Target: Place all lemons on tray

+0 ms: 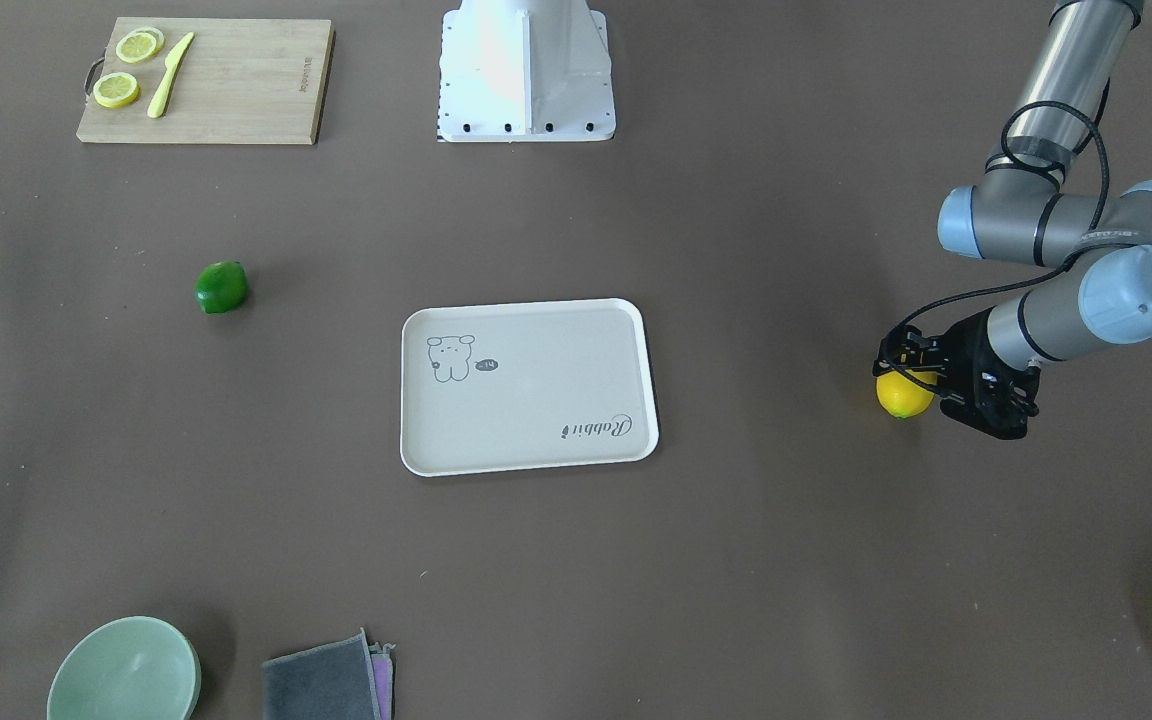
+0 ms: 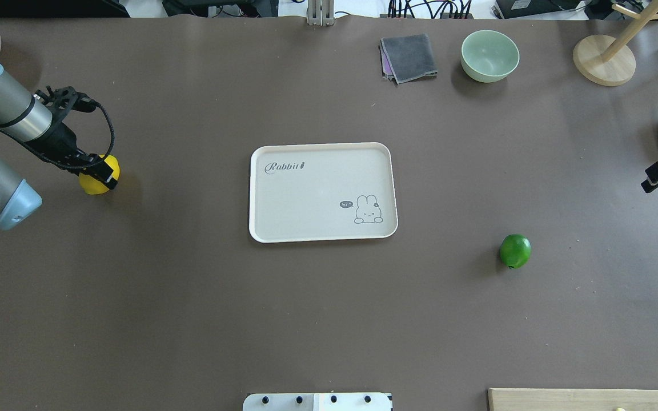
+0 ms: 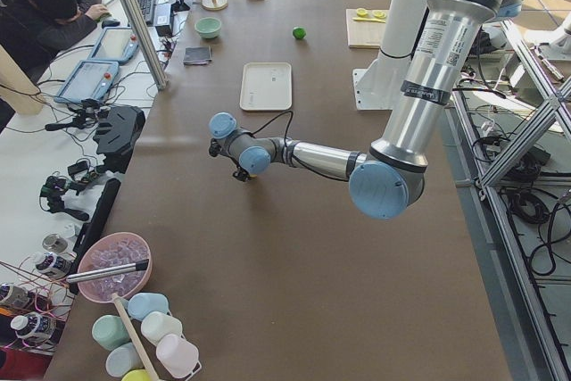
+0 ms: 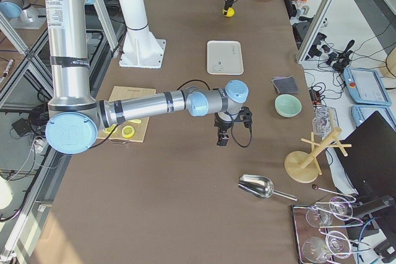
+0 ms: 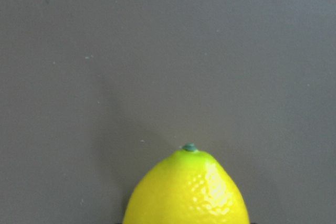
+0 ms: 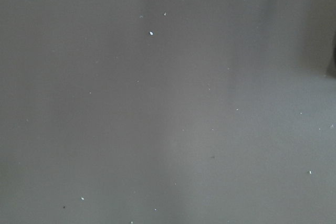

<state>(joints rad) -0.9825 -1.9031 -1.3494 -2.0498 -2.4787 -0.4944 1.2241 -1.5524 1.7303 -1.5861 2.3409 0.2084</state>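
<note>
Two off the tray (image 2: 306, 188): green lemon (image 2: 515, 250) lower right, yellow lemon (image 2: 92, 185) far left at left jaws; they grip it, right jaws open and empty.

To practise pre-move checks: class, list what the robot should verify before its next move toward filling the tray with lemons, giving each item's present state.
1. Left gripper at the yellow lemon: ok, right over it.
2. Grip closed on that lemon: ok, closed on it.
3. Tray free to receive: ok, nothing in it.
4. Green lemon on tray: not ok, it lies on the table, apart.
5. Right gripper away from tray: ok.
</note>
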